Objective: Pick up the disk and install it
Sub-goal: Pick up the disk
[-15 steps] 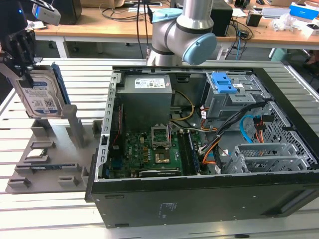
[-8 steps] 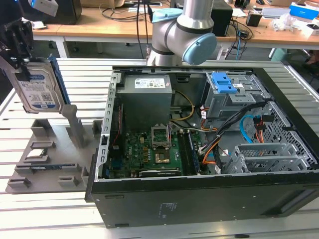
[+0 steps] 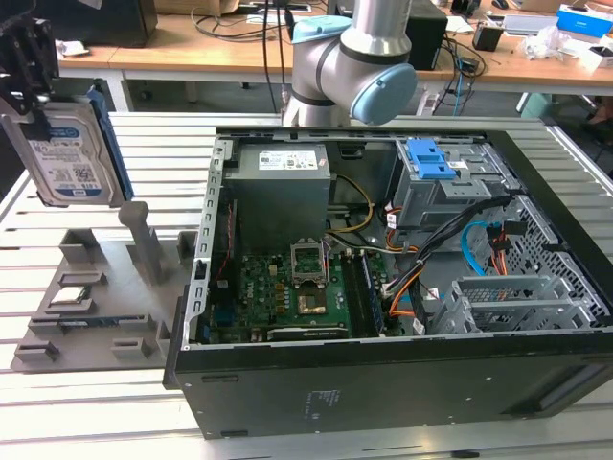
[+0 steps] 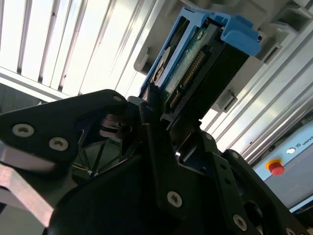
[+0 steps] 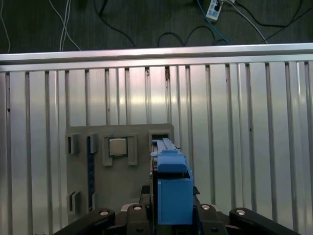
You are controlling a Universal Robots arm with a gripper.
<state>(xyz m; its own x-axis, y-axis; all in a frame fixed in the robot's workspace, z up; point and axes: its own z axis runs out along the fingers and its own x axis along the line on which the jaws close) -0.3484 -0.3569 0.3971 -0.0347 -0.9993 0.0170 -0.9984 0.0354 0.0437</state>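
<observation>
The hand [image 3: 36, 103] clamps the disk [image 3: 72, 158] on edge above the grey tray [image 3: 101, 287] (long axis near vertical).

Holding the disk [image 5: 172, 169] edge-on in the gripper [image 5: 172, 211], presenting its blue carrier rail to the camera, hanging over a grey fixture [image 5: 122, 188] lying on the slatted metal table [image 5: 244, 147], overlooking a small square silver chip [image 5: 117, 146] seated in that fixture, showing cables [image 5: 168, 36] beyond the table edge.

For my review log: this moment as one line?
pincer: shut on disk | disk: held clear above tray | case: open, disk not installed
</observation>
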